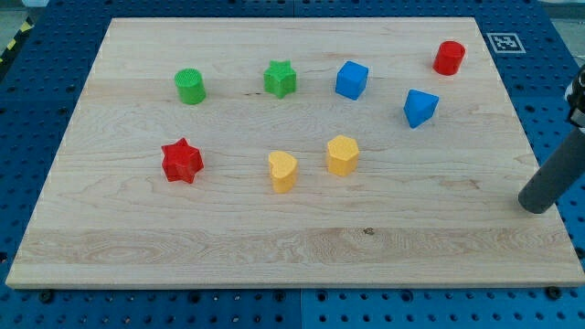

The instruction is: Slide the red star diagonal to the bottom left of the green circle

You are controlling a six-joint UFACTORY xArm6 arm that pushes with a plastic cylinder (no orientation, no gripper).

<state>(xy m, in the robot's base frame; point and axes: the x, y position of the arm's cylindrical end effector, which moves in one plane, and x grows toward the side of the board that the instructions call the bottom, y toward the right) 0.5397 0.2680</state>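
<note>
While my tip [537, 205] stood far right of it, touching nothing, the red star [182, 161] already lay below-left of the green circle [190, 86]; a gripper existed.

Lab, blue pegboard bench [55, 37], fiducial tag [505, 42]

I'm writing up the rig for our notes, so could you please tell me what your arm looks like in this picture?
Only a little of it shows, at the view's right edge. A straight, round, dark grey rod slants down to my tip, which is blunt and plain. At the edge above sits a black part, cut off by the frame. I see no cables, markings or pincer.
</note>
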